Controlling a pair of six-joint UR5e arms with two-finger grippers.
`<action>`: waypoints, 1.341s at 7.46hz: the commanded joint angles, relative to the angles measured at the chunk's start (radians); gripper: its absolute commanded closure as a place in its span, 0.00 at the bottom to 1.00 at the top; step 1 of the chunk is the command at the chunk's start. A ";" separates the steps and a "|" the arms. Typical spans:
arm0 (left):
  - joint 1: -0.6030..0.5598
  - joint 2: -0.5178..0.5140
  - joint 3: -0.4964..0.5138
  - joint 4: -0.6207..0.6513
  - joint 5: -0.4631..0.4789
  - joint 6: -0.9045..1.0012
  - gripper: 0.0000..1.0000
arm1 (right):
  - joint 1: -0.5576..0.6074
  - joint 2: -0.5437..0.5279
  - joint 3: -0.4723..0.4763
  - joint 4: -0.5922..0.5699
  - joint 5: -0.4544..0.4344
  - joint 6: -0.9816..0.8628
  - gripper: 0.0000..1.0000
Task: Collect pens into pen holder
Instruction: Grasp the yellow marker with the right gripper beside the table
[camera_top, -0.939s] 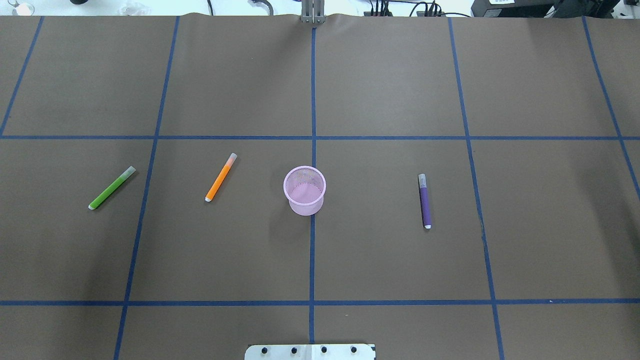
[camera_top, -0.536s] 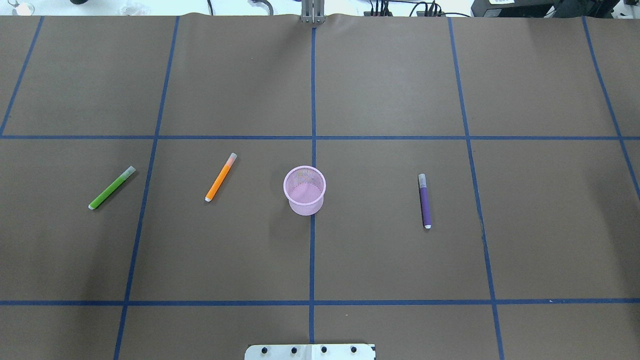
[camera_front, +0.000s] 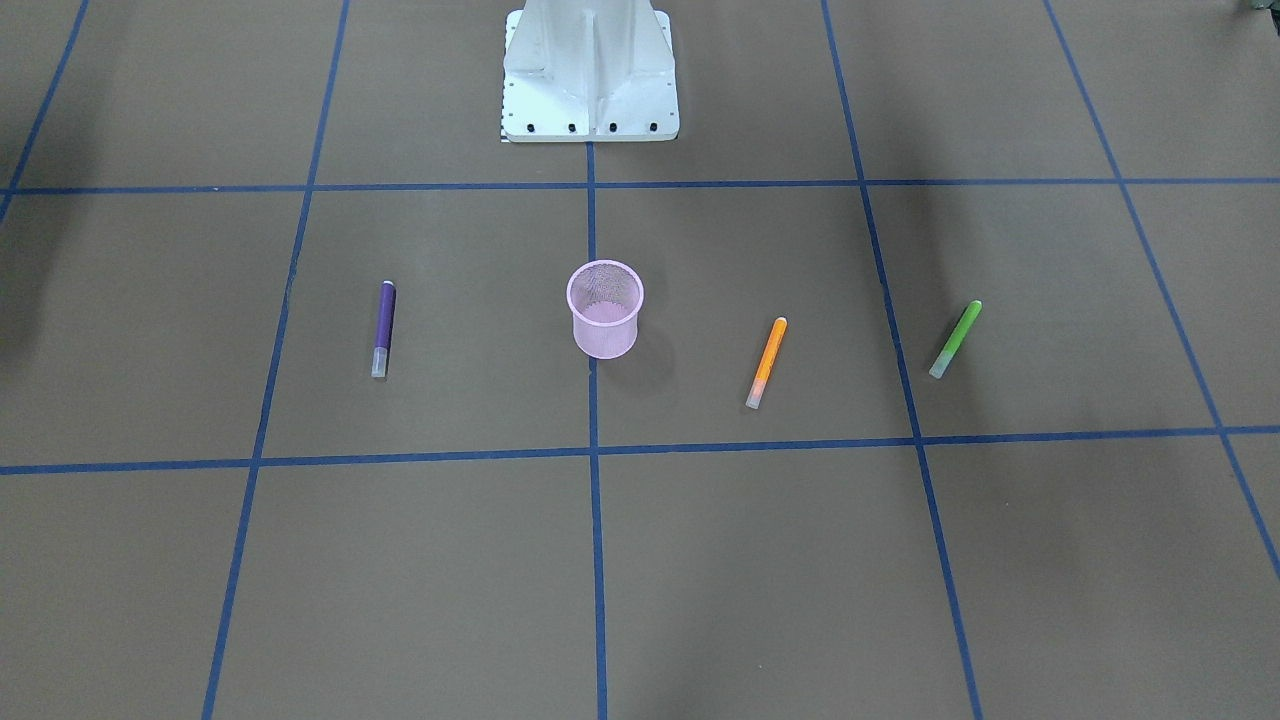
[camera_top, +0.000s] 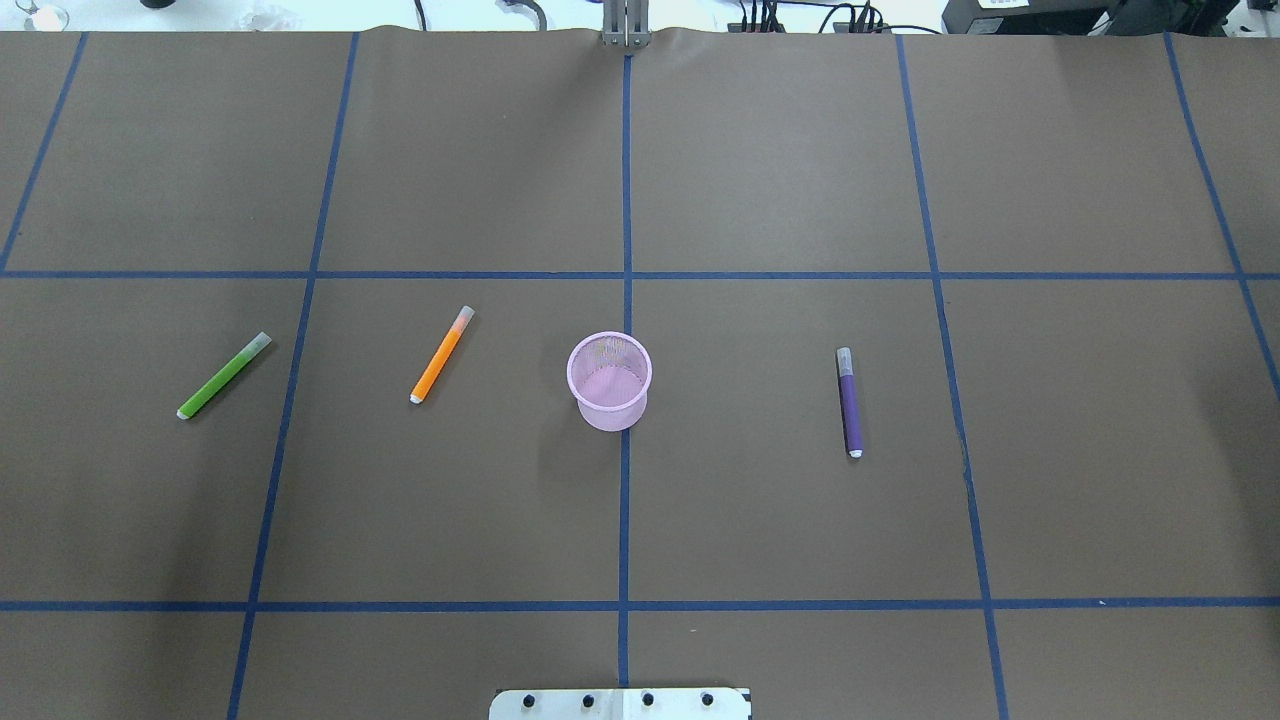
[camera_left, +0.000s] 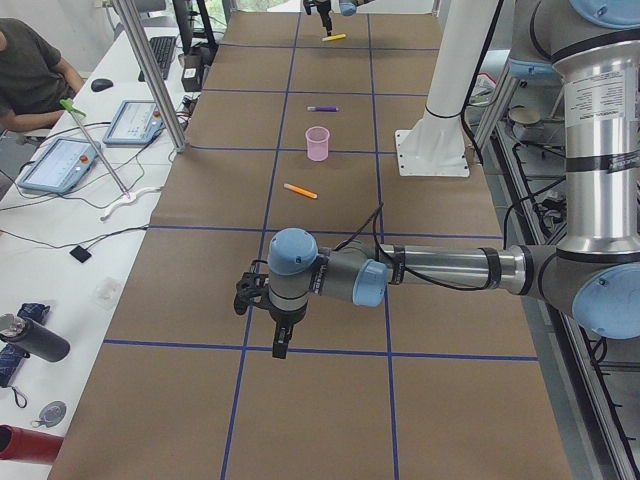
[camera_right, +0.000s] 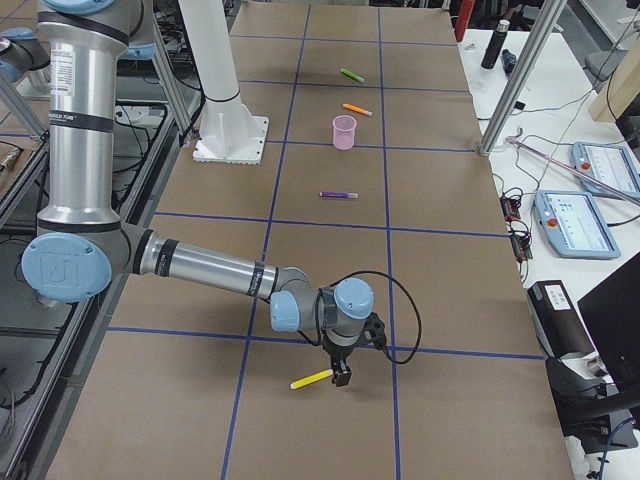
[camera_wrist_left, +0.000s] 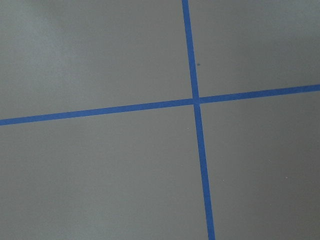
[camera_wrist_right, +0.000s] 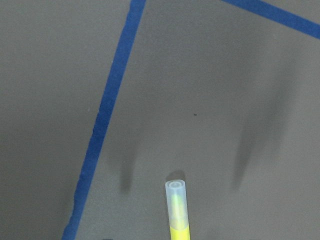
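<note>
Pink cup (camera_top: 610, 412) empty; orange pen (camera_top: 441, 355) at its 9 o'clock, unmoved.
My right claw (camera_right: 343, 381) hovers by yellow pen (camera_right: 311, 380); whether it grips, I cannot tell.

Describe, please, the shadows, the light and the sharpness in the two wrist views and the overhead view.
Right wrist view: two soft dark shadow streaks lie on the brown paper beside the yellow pen, whose cap is sharp. Left wrist view: even light, the blue tape slightly soft. Overhead view: the pen holder casts a faint shadow, and the white surface past the paper is overexposed.

Three pens (camera_top: 438, 355) flat near upright holder (camera_top: 611, 418)
</note>
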 joint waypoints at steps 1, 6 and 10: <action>0.002 0.000 -0.002 -0.002 0.000 -0.001 0.01 | -0.007 0.001 -0.036 0.002 0.003 -0.005 0.13; 0.002 0.002 -0.002 -0.022 0.000 -0.001 0.01 | -0.018 0.001 -0.057 0.002 0.003 0.000 0.27; 0.002 0.002 -0.002 -0.024 0.001 0.001 0.01 | -0.025 0.001 -0.063 0.002 0.004 0.002 0.35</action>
